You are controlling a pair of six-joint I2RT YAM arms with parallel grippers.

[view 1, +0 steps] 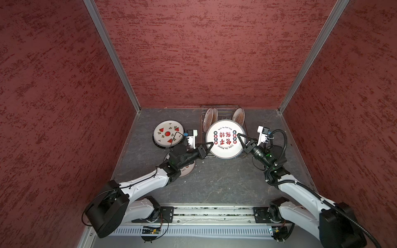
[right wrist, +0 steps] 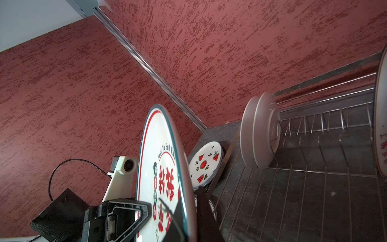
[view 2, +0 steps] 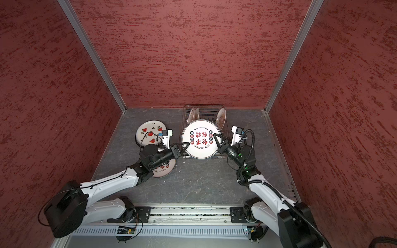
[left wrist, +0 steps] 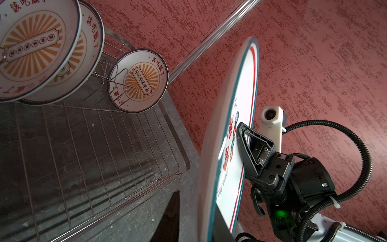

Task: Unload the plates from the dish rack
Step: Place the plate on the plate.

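Two tools share the big plate (view 1: 225,139), which is face-up over the near end of the rack (view 1: 224,112). The right tool (view 1: 238,135) is clamped tight on one rim, and the left tool (view 1: 211,144) straddles the opposite rim, nearly closed, though I cannot tell if it pinches yet. If the right lets go too soon, or the two pull unevenly, the plate could tip onto the rack wires or the desk (view 1: 214,182) and chip.

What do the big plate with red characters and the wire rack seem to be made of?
Red-character plate: probably glazed ceramic or melamine; glossy white face, printed pattern, thick rim. Dish rack: metal wire, likely steel; thin silvery shiny rods.
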